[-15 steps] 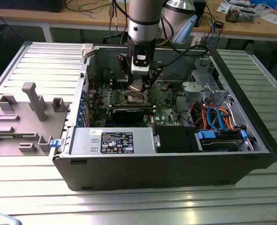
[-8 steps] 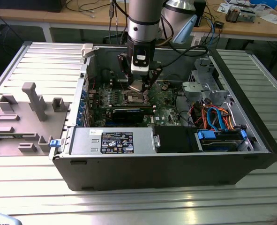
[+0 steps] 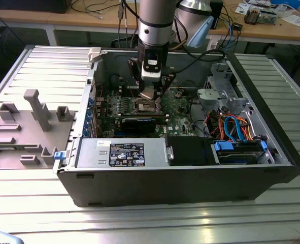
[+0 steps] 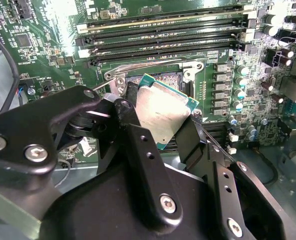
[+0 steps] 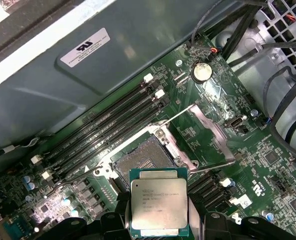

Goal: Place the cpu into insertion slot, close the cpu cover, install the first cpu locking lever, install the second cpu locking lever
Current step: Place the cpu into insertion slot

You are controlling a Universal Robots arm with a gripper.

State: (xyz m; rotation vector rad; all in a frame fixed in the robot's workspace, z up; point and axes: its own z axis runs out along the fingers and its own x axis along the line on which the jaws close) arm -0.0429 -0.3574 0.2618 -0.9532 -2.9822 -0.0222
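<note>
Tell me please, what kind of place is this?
Probably a robotics lab or an electronics workshop. An open computer case sits on a ribbed metal table, cluttered wooden benches stand behind it, and the gripper holds the cpu by the insertion slot.

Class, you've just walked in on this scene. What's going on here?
A robot arm reaches into an open computer case. Its claw is shut on the cpu and holds it over the green board, close to the slot. The slot is empty and the cover is swung open, so the cpu is not yet seated.
</note>
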